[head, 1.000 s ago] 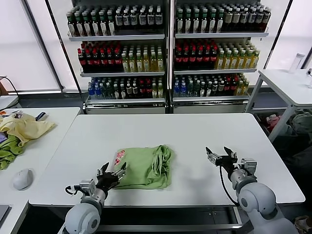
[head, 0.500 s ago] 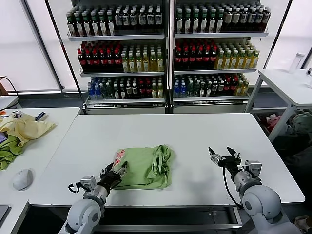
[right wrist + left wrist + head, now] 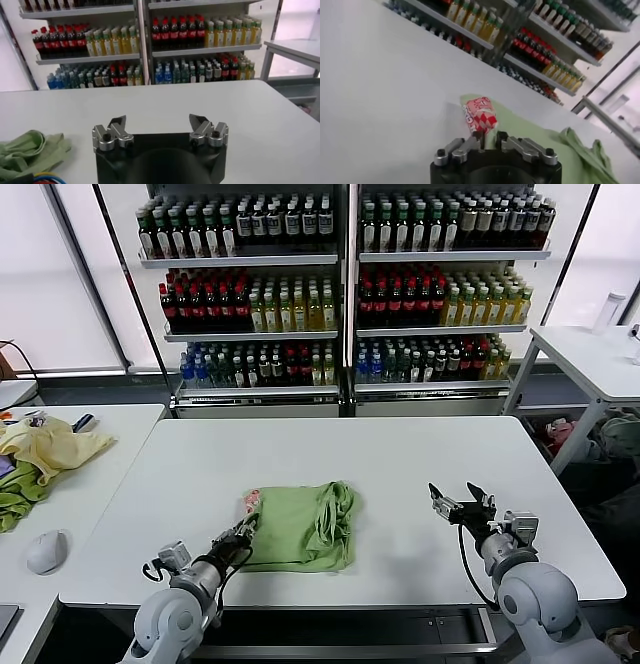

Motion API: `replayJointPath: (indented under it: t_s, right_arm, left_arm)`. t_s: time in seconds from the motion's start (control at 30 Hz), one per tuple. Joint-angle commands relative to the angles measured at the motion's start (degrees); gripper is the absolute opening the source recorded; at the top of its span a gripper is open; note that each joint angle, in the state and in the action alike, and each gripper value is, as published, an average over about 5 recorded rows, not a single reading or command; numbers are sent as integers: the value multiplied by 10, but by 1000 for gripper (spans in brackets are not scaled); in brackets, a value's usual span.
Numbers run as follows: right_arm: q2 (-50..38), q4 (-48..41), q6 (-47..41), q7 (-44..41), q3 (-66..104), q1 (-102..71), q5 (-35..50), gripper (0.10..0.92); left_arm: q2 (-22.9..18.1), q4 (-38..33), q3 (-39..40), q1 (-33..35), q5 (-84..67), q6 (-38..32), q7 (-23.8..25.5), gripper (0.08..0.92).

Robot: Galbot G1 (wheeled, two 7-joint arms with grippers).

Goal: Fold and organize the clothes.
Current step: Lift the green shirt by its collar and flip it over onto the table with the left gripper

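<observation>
The light green polo shirt [image 3: 300, 529] lies folded on the white table [image 3: 400, 454], near its front edge. Its red-and-white patch [image 3: 250, 502] is at the left edge. My left gripper [image 3: 243, 534] is at that left edge, just in front of the patch, closing on the shirt's fabric. In the left wrist view the narrow gap between the fingers of my left gripper [image 3: 489, 137] holds green cloth [image 3: 535, 137], right below the patch [image 3: 480, 114]. My right gripper [image 3: 460, 506] hovers open and empty to the right of the shirt, apart from it. The right wrist view shows it [image 3: 157, 125] wide open, with the shirt [image 3: 25, 150] off to one side.
A pale yellow garment [image 3: 50, 446] and a darker green cloth [image 3: 20, 499] lie on the left side table, with a grey mouse [image 3: 45, 551]. Bottle shelves [image 3: 340, 284] stand behind. Another white table [image 3: 590, 354] is at the right.
My left gripper has moved forward onto the shirt's left edge and its fingers are closing from open. The right gripper has shifted slightly right and stays open.
</observation>
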Motion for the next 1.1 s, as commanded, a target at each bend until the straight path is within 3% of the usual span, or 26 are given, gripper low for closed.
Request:
replayJointPath:
  t_s: [0.03,0.17,0.47,0.6,0.93,1.1]
  right_arm:
    - [0,-2,0,0,2,0,0,823]
    - [-1,-3,0,0,1,1,1,823]
    - [-4,-9,1,0,4,5,5,823]
    - [-7,-12,2,0,5,8,10,823]
    - [-9,-6,2,0,8,19,25,823]
    - [-5,-1,3,-1,12,20,29,823]
  left_arm:
    - [-8,3,-29,-3,-132,0,9,186]
    - [-13,4,-45,-2,-152,0,5,102]
    - [4,-10,-108,5,-200,4,-14,95]
    - [42,-14,-158,7,-203,9,-15,95]
    - [190,-27,-314,-7,-201,36,-14,95]
    - [205,-77,-311,-8,-165,36,-23,95]
